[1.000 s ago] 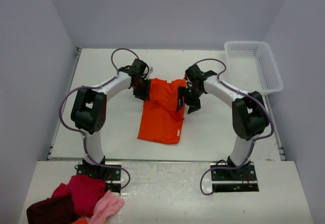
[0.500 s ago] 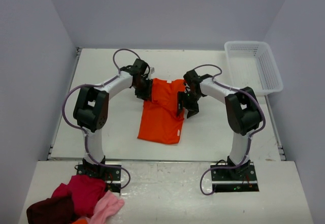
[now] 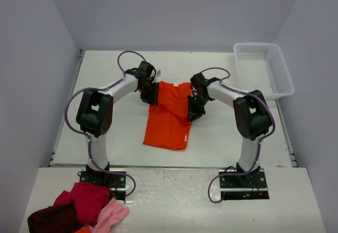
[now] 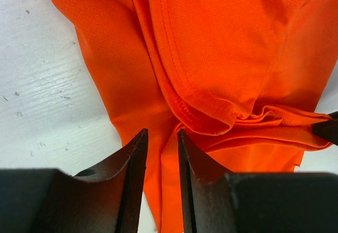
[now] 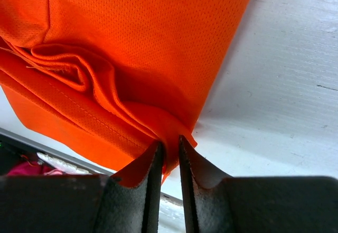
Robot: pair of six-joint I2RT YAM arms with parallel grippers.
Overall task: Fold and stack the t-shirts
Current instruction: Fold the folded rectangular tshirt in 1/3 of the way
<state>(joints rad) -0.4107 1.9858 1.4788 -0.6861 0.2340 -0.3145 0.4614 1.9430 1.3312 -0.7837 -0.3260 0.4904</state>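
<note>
Snapped shut since a second ago, right gripper [image 5: 169, 143] pinches the orange t-shirt [image 3: 169, 119]; left gripper [image 4: 162, 133] clamps its bunched edge, the contact half hidden.

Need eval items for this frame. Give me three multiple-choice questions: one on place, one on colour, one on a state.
1. Where does the white basket stand?
A. at the far right corner of the table
B. at the near left corner
C. on top of the shirt

2. What colour is the t-shirt lying between the arms?
A. blue
B. orange
C. white

3. What state is the right gripper in?
A. wide open above the basket
B. holding a pink cloth
C. closed on a fold at the t-shirt's edge

Answers:
1 A: the top view shows it at the table's far right edge.
2 B: it is bright orange in all three views.
3 C: the right wrist view shows orange cloth pinched between its nearly closed jaws.
</note>
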